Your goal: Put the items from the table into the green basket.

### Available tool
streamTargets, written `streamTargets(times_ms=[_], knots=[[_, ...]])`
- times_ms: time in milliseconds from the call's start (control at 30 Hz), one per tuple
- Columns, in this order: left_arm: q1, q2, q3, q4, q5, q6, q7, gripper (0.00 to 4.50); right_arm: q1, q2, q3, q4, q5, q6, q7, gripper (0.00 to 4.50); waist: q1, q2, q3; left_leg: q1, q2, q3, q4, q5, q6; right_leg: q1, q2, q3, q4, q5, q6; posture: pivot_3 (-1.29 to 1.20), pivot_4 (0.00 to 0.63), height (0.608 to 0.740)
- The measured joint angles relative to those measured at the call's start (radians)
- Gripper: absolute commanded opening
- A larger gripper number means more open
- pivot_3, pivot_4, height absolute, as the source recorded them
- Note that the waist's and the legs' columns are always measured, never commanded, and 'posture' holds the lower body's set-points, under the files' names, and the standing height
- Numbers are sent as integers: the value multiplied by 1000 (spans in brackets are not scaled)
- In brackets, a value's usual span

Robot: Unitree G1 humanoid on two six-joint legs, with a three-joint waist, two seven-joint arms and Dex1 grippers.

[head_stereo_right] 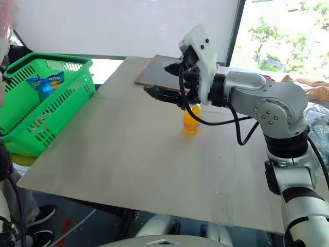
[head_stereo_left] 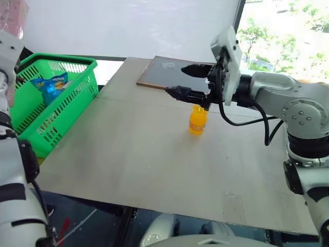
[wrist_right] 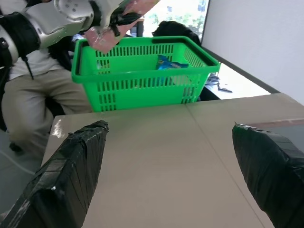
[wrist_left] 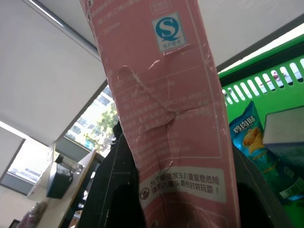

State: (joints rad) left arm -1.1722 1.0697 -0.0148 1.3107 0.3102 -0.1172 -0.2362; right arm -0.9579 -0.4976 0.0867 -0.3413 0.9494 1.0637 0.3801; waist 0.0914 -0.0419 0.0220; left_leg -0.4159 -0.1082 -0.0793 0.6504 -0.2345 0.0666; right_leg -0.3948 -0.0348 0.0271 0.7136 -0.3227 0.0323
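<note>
**A:** Where do the two items sit right now?

**B:** The orange-drink bottle (head_stereo_left: 197,120) stands upright on the beige surface (head_stereo_left: 154,154), near its middle and well apart from the green basket (head_stereo_left: 77,98). The pink packet (wrist_left: 175,118) is off the surface entirely: the left tool (wrist_right: 121,20) is clamped on its lower end, with the black fingers (wrist_left: 114,190) pressed against both of its flat sides.

**A:** And where is that packet relative to the basket?

**B:** In the right wrist view, it hangs at the basket's rim, at the corner nearest a seated person in beige trousers (wrist_right: 33,95). Whether it is directly above the opening or just outside the rim, I can't quite say from that angle.

**A:** What about the right tool?

**B:** The right tool (head_stereo_left: 187,81) is spread wide, with nothing between its fingers. It hovers high above the table, pointing level towards the basket side. It doesn't appear to touch the bottle.

**A:** Anything in the basket?

**B:** A blue snack bag (head_stereo_left: 50,85) with a picture of crisps lies inside, and in the left wrist view a grey-topped box (wrist_left: 285,128) sits beside it.

**A:** Anything else on the surface?

**B:** A dark flat board (head_stereo_left: 164,74) lies at the far edge, beyond the bottle.
</note>
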Motion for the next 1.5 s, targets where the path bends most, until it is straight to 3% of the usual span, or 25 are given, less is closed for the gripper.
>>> streamTargets(times_ms=[33, 67, 167, 233, 367, 433, 500, 567, 633, 800, 900, 967, 1067, 1267, 1367, 1500], knots=[[19, -1, 12, 11, -9, 12, -12, 1625, 0, 0, -10, -9, 1, 8, -6, 4500, -3, 0, 0, 0, 0, 0, 0, 0, 0, 0, 0, 0, 0, 0, 0, 155, 0, 740], [38, -4, 33, 21, -35, 38, -26, 2220, 0, 0, -18, -21, 4, 16, -10, 4500, -11, 0, 0, 0, 0, 0, 0, 0, 0, -1, 0, -1, 0, 0, 0, 155, 0, 740], [78, -9, 71, 50, -71, 88, -13, 3261, 3, -1, -41, -56, 14, 30, -18, 4500, -30, -3, -2, 0, 0, 0, 0, 0, 0, -1, 0, -2, 0, 0, 0, 155, 0, 740], [77, -14, 99, 40, -98, 68, -4, 4202, 13, -3, -57, -79, 21, 37, -18, 4500, -36, -7, -4, 0, 0, 0, 0, 0, 0, -1, -1, -2, 0, 0, 0, 95, 0, 740], [34, -44, 142, -16, -157, -9, -47, 4202, 51, -22, -65, -112, 24, 38, -13, 4500, -40, -9, -6, 0, 0, 0, 1, 0, 0, 1, -2, -3, 0, 0, 0, 61, 0, 740], [9, -135, 171, -146, -245, 10, -173, 4202, 90, -42, -86, -145, 31, 38, -11, 4500, -37, -9, -7, -1, -2, -2, 2, 0, 0, 2, -3, -4, -1, 0, 0, 27, 0, 740], [69, -231, 157, -383, -349, 106, -363, 4202, 128, -68, -110, -183, 45, 39, -10, 4500, -36, -5, -9, -1, -4, -3, 2, 0, 1, 4, -5, -3, -2, 0, 0, -10, 0, 740], [233, -330, 101, -719, -488, 285, -536, 4202, 181, -107, -142, -239, 72, 50, -17, 4500, -57, 6, -15, 0, -7, -2, 2, -1, 3, 5, -7, 1, -4, 0, 0, -40, 0, 740], [443, -421, 12, -1014, -597, 476, -609, 4202, 269, -178, -199, -292, 102, 78, -28, 4500, -96, 12, -19, 1, -7, -1, 3, -3, 7, 7, -6, 5, -2, 0, 0, -83, 0, 740], [661, -471, -107, -1257, -627, 707, -598, 4362, 456, -313, -339, -401, 190, 128, -93, 4500, -236, 13, -18, 3, -9, -11, 0, -2, 5, 1, -3, 8, -7, -1, -2, -188, 0, 740], [667, -469, -103, -1298, -629, 751, -580, 4362, 504, -338, -384, -448, 250, 131, -138, 4500, -287, 18, -20, 8, -10, -12, -1, -3, 6, 3, -3, 8, -5, -1, -2, -211, 0, 740], [667, -470, -103, -1324, -637, 769, -578, 4362, 533, -352, -403, -481, 308, 124, -192, 4500, -305, 20, -20, 22, -10, -13, -2, -6, 11, 16, -3, 9, -6, -1, -2, -221, 0, 740], [659, -470, -120, -1295, -614, 741, -593, 4362, 559, -360, -407, -506, 367, 97, -271, 4500, -293, 28, -20, 26, -10, -19, -2, -7, 12, 24, -3, 2, -17, 3, 0, -228, 0, 740], [604, -508, -240, -1122, -447, 579, -575, 4362, 570, -395, -393, -508, 432, 52, -349, 4500, -266, 28, -20, 19, -12, -20, 1, -7, 11, 22, -5, 1, -22, 6, 1, -231, 4, 740], [557, -579, -257, -991, -406, 497, -563, 4362, 578, -426, -381, -503, 457, 25, -372, 4500, -261, 28, -20, 16, -13, -20, 1, -6, 10, 22, -5, 1, -25, 6, 2, -236, 8, 740], [483, -651, -269, -814, -356, 376, -565, 2905, 590, -461, -375, -502, 487, -7, -392, 4500, -262, 28, -20, 16, -12, -20, 1, -9, 14, 22, -6, 1, -27, 5, 2, -245, 13, 740]])
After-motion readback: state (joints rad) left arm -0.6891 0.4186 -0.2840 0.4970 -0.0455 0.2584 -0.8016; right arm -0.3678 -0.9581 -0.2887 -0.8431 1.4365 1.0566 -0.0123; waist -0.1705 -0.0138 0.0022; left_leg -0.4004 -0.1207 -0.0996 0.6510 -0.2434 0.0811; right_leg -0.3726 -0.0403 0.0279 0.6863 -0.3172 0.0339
